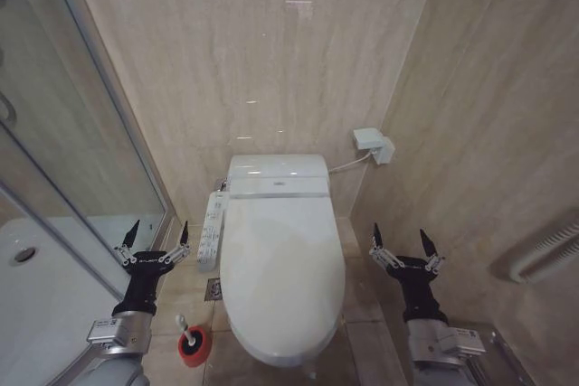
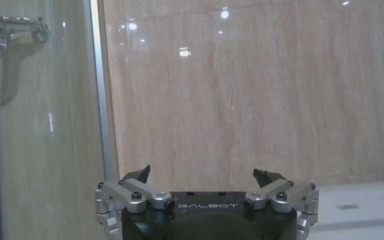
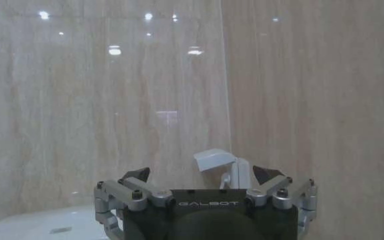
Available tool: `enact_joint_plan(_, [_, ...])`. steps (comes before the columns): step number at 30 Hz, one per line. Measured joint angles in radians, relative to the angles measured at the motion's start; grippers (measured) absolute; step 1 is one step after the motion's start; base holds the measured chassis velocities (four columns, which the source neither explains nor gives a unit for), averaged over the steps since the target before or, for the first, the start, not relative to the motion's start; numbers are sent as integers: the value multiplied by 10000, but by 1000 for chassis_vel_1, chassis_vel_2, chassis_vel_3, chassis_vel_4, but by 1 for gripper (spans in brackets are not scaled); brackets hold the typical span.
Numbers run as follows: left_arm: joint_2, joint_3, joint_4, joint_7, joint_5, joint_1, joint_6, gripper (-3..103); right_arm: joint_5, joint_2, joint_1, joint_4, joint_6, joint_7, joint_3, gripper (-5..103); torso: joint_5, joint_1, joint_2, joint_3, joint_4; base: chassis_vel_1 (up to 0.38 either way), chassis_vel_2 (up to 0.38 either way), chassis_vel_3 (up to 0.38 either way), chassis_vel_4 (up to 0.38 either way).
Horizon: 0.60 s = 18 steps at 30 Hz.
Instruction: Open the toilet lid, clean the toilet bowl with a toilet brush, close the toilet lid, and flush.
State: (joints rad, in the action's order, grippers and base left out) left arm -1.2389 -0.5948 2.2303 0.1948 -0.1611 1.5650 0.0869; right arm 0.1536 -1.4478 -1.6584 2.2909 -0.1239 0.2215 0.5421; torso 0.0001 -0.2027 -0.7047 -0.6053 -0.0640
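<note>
While the toilet lid (image 1: pixel 280 268) lies shut over the toilet bowl, nothing of the task is judged to be begun, and the lifting of that lid is taken as the step in hand. The lid's long axis runs from near to far, its hinge at the far end by the tank (image 1: pixel 277 175) and its free rounded edge at the near end, between the two arms.

The left gripper (image 1: pixel 157 234) is held to the left of the lid, above the floor and just left of the bidet control panel (image 1: pixel 211 228); its jaws are spread wide and hold nothing. The right gripper (image 1: pixel 403 241) is held to the right of the lid, beside the side wall, likewise spread and empty. Both point toward the far wall, level with the lid's middle, so the lid lies inward from each and its near rim lies nearer than the fingertips. Neither arm is clearly the closer.

The toilet brush (image 1: pixel 188 339) stands in its red holder on the floor, near left of the bowl and just beside the left arm, so it is judged to fall to that arm.
</note>
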Motion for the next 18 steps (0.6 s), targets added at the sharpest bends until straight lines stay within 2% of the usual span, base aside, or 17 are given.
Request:
enact_joint_plan(7, [64,-83,-162,-3,-69,-165,46,100,0,0,5,0,0,-1,0,100,-1,-14,4,-5,-1,-152,130,143,-134])
enact_joint_plan(18, [120,-68,-401,-51,-139,-369,81,99,0,0,-2,0,0,0,0,100,-1,4,0,2,-1,10,-9,-7,8])
